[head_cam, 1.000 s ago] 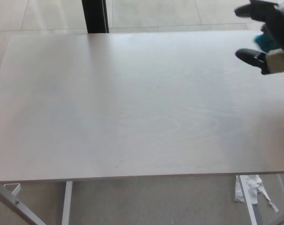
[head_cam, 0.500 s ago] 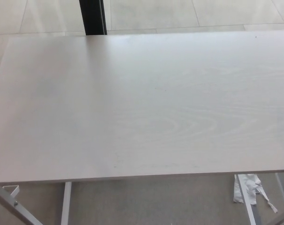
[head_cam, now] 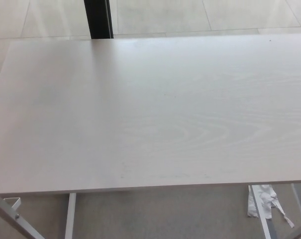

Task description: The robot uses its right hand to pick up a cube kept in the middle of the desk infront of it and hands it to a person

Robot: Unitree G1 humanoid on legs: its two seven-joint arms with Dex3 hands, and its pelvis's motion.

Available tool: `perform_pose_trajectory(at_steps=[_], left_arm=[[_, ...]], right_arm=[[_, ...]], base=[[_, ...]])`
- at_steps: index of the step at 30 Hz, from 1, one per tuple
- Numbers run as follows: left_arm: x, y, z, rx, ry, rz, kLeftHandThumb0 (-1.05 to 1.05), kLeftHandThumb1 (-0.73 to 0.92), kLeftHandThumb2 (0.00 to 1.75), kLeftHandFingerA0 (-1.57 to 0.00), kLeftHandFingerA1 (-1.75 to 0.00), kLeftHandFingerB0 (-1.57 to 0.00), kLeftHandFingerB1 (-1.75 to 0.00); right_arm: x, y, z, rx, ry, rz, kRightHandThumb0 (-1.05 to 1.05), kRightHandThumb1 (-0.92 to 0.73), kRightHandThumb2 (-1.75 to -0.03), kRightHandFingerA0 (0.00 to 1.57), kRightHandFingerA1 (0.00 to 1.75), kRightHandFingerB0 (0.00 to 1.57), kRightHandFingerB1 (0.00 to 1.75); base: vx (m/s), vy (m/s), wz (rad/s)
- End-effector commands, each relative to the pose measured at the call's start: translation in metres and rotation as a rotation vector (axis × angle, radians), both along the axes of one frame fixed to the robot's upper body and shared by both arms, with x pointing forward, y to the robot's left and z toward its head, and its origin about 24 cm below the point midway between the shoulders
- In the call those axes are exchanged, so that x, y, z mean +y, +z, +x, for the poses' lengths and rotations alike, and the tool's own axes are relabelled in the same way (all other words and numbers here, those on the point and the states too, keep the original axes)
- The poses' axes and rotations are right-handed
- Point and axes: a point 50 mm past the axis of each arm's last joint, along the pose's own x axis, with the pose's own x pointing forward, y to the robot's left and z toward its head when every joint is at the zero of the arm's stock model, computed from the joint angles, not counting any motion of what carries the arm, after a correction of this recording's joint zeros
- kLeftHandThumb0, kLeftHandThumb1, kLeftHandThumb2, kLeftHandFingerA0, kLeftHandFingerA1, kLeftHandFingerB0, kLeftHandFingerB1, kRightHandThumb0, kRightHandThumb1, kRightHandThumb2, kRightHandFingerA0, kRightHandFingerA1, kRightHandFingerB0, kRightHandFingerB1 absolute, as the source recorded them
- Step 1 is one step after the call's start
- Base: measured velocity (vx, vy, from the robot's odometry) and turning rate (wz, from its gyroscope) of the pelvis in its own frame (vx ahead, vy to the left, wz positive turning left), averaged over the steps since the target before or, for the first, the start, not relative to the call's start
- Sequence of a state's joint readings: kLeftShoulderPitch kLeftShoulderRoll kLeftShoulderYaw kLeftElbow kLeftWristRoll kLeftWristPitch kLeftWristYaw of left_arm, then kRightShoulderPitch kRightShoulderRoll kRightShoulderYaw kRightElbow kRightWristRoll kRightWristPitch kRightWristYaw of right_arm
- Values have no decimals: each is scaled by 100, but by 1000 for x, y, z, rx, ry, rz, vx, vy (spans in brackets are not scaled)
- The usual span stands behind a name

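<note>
Nearest, below the front edge, white metal legs [head_cam: 70,214] stand on a grey floor [head_cam: 165,214], and a crumpled scrap of white paper or plastic [head_cam: 263,200] lies on that floor at lower right. Above them spreads the pale, wood-grained worktop [head_cam: 150,109], filling most of the head view. Beyond its far edge lie light floor tiles [head_cam: 160,15] and a black upright post [head_cam: 98,18]. Neither robot hand shows, so their state cannot be told. The cube is nowhere in view.
</note>
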State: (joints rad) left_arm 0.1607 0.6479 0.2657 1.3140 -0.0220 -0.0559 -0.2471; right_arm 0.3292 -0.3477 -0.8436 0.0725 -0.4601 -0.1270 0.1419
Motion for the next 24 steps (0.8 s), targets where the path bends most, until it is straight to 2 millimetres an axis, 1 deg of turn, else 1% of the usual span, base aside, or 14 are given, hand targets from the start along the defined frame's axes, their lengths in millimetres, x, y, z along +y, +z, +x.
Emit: perform_pose_trajectory(at_steps=[1,2,4,7,8,9,13,14,15,19,20,21,22,24], left_arm=[[9,9,-12,-19,71,45,-84,92,71,-38,-49,-39,-37],[9,9,-10,-18,70,46,-80,79,120,-37,-59,-26,-47],[8,8,-10,-23,70,43,-83,92,74,-40,-51,-39,-39],[9,10,-9,-40,80,35,-86,92,74,-41,-53,-40,-38],[10,10,-9,-29,69,40,-86,81,121,-32,-58,-31,-50],[10,10,-9,-28,70,41,-84,92,74,-38,-51,-40,-38],[10,10,-6,-34,67,45,-85,92,72,-37,-50,-38,-37],[11,11,-6,-41,72,46,-80,77,119,-37,-59,-25,-47],[11,11,-6,-46,71,43,-87,92,73,-42,-53,-40,-38],[16,17,-3,-51,81,51,-84,92,73,-41,-49,-39,-38],[16,18,0,-31,59,61,-87,81,121,-28,-57,-34,-51],[17,18,1,-30,51,67,-84,79,120,-36,-60,-30,-49],[16,18,3,-32,51,68,-87,92,73,-42,-51,-42,-38],[16,18,5,-36,49,68,-87,92,73,-42,-51,-42,-38]], right_arm=[[-29,-20,-76,-379,-375,-57,-57,-71,-62,119,113,92,66],[-31,-43,-66,-222,-425,-31,-63,-75,-64,123,103,95,57],[-34,-50,-63,-195,-445,-16,-63,-75,-63,124,100,96,56],[-34,-88,-48,-198,-693,197,-62,-76,-63,124,103,92,81],[-33,-100,-48,-201,-755,270,-57,-77,-63,112,102,92,101],[-33,-106,-50,-175,-784,306,-57,-79,-63,107,107,92,101],[-31,-125,-64,-77,-867,399,-54,-74,-62,71,115,71,84],[-27,-129,-67,-32,-822,368,-57,-75,-62,87,114,76,88],[-25,-133,-69,39,-778,376,-59,-76,-63,93,106,65,74],[-16,-148,-79,72,-673,555,-56,-74,-62,103,87,82,64],[-13,-154,-87,157,-595,621,-55,-61,-101,83,79,78,72],[-12,-157,-92,194,-569,674,-51,-57,-100,85,85,80,73],[-12,-157,-94,271,-522,655,-59,-71,-62,86,77,85,57],[-12,-157,-93,267,-522,657,-59,-71,-62,86,77,85,57]], base=[[0,0,0],[0,0,0],[0,0,0],[0,0,0],[0,0,0],[0,0,0],[0,0,0],[0,0,0],[0,0,0],[0,0,0],[0,0,0],[0,0,0],[0,0,0],[0,0,0]])
